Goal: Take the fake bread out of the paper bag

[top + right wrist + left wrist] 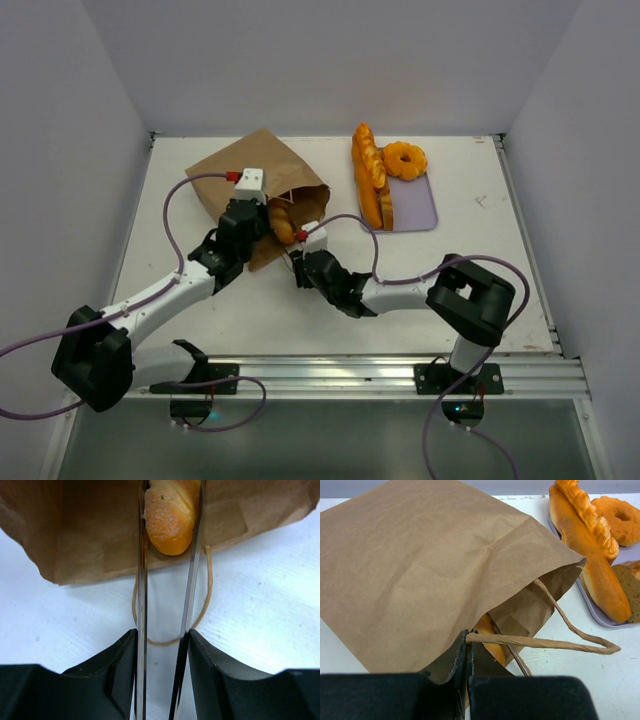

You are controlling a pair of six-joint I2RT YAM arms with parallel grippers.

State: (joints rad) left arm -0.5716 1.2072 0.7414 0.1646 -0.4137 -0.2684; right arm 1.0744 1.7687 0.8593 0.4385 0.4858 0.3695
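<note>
The brown paper bag (255,170) lies flat at the back left, mouth toward the right. My left gripper (243,228) is shut on the bag's mouth edge (462,650), next to a cord handle (545,642). One orange-golden bread piece (170,517) sits in the bag's mouth; it also shows in the left wrist view (490,642). My right gripper (308,262) is shut on the metal tongs (142,605), whose two blades flank that bread piece. Two long loaves (368,175) and a ring piece (405,159) lie on the lavender tray (420,212).
A darker brown bread slice (630,587) lies on the tray's near end. The bag's lower cord handle (170,641) lies looped on the white table between the tong blades. White walls enclose the table on three sides.
</note>
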